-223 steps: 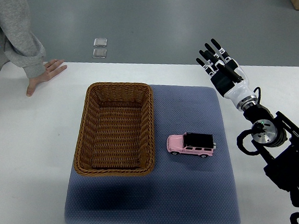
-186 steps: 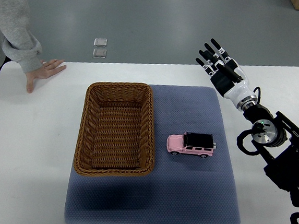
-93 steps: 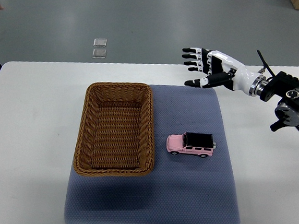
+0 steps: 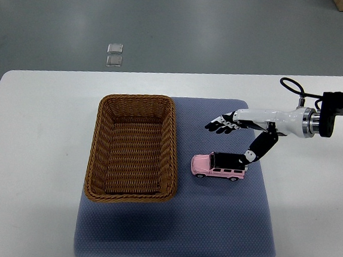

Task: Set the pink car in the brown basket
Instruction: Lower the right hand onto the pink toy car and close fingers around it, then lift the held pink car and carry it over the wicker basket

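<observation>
the fingers [image 4: 220,124] of the right hand [image 4: 238,134] are spread and hold nothing, the thumb reaching down to the rear of the pink car [image 4: 219,166], which sits on the blue mat [image 4: 211,228] just beside the brown basket [image 4: 130,191], toward the table's [image 4: 37,153] right edge. this looks like the reach before the grasp; next the fingers must close round the car. a second ago the hand hung near the far edge, and earlier a person leaned at the table's left side.

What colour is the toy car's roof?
Black, over a pink body, on the pink car; the top view shows it.
</observation>
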